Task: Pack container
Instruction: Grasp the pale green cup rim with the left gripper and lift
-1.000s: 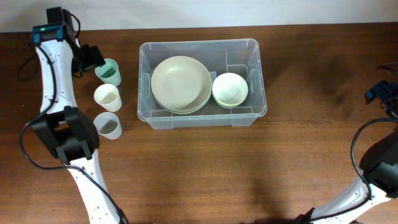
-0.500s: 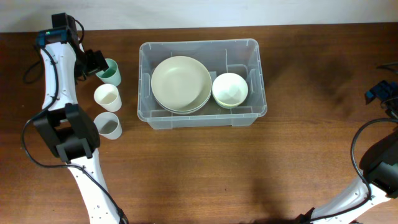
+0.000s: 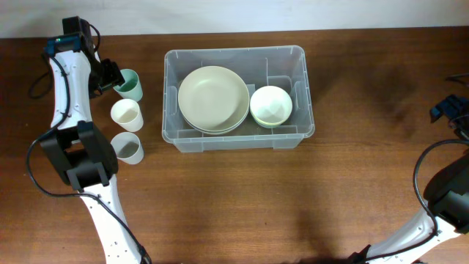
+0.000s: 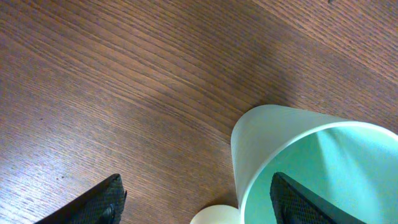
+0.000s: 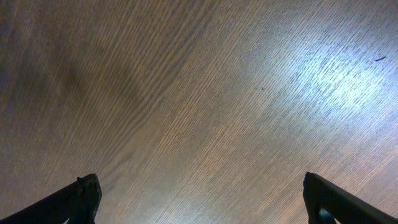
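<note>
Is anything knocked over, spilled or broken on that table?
Nothing stands out. The container holds a large bowl and a small bowl; the green cup, cream cup and grey cup stand upright beside it.

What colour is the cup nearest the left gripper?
The cup is mint green, paler outside, brighter inside; the left wrist view shows it best.

Dark wood-grain table [image 3: 234, 198], pale strip [image 3: 234, 15] beyond it.

Mint cup [image 4: 323, 155], cut off bottom right
</note>
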### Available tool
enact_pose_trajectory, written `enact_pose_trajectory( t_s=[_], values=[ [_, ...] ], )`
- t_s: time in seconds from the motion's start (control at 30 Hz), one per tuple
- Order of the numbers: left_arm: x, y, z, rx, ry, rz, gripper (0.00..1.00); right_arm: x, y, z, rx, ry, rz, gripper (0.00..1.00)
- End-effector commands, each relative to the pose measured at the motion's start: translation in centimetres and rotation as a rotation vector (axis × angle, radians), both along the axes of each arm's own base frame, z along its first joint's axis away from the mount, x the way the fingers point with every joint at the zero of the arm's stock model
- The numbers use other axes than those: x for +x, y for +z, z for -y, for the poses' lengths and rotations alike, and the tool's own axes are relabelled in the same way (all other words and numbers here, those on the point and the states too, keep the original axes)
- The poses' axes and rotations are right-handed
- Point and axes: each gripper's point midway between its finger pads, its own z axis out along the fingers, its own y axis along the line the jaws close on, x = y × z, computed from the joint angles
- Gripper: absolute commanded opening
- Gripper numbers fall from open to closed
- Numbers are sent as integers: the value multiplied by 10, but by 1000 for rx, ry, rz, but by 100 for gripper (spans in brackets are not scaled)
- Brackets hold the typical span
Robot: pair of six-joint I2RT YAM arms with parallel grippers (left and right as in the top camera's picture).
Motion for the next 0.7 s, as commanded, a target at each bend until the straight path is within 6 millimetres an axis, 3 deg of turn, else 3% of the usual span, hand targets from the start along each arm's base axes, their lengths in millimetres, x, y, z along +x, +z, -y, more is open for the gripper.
enact_pose_trajectory(
  t_s=[0.0, 0.1, 0.23, 0.37, 0.53, 0.67],
  values=[
    [0, -19, 3, -26, -12, -28, 75, -2, 2, 1, -8, -10, -2, 99],
    [-1, -22, 3, -27, -12, -33, 62, -2, 2, 1, -8, -10, -2, 99],
    [2, -21, 3, -25, -12, -22, 26, -2, 2, 1, -8, -10, -2, 99],
    [4, -21, 2, -23, -12, -15, 6, -2, 2, 1, -8, -10, -2, 99],
    [12, -18, -2, -14, -8, 22, 1, -2, 2, 1, -8, -10, -2, 99],
    [21, 2, -17, 1, 14, 83, 1, -2, 2, 1, -8, -10, -2, 99]
  ],
)
